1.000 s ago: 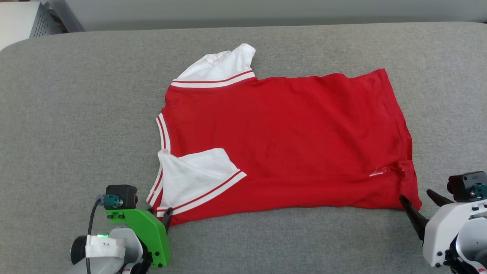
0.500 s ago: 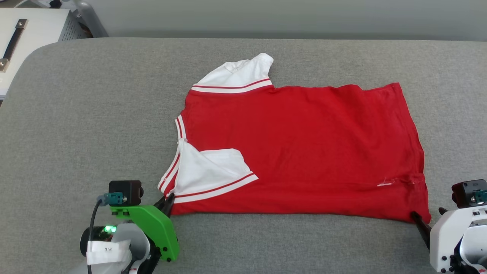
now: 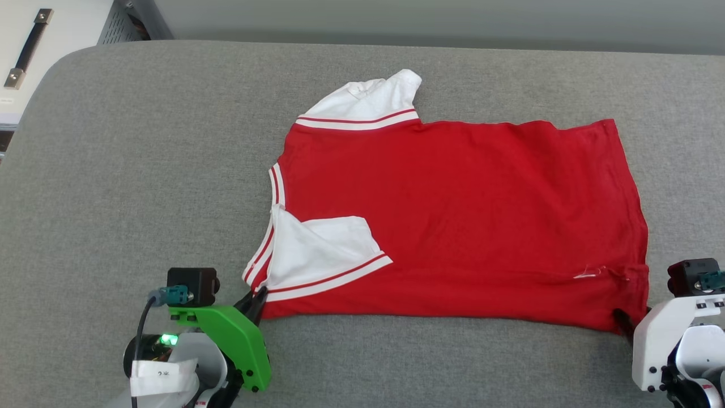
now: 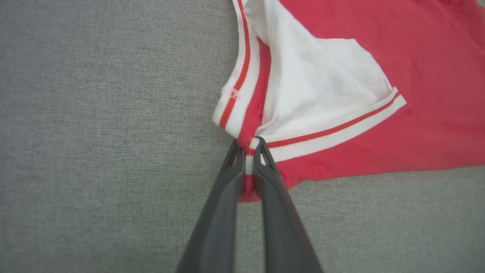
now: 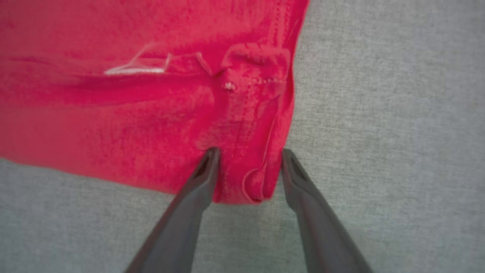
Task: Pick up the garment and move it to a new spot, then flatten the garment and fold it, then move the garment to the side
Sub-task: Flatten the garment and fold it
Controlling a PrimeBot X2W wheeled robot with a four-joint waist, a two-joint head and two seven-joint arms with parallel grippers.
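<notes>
- Left gripper (image 4: 248, 146) clamps the garment (image 3: 464, 215) at its near-left corner. In the left wrist view both dark fingers are pressed together on the red-and-white striped trim, where the folded sleeve meets the neck edge.
- Right gripper (image 5: 248, 155) stands with its jaws apart, astride the near-right hem corner. In the right wrist view one fingertip rests on the red cloth and the other sits just off the side edge, over the grey padded surface (image 3: 141, 170). The rolled corner lies between them, unclamped.
- Seen from the head, the garment lies spread out in the middle of that surface, plain red side up. Its neck points to the robot's left and its hem to the right, with the near edge running between the two grippers.
- One white sleeve (image 3: 323, 249) is folded in over the red body, just beyond the clamped corner. The other sleeve (image 3: 368, 96) sticks out at the far edge, rumpled at its tip.
- A small pale tag (image 3: 589, 275) lies on the red cloth near the hem corner, just beyond the open fingers.
- A green bracket (image 3: 232, 340) on the left wrist carries a dark camera block, and a green light glows beside it.
- A white cabinet (image 3: 62, 28) with a dark handle stands past the surface's far-left corner.
</notes>
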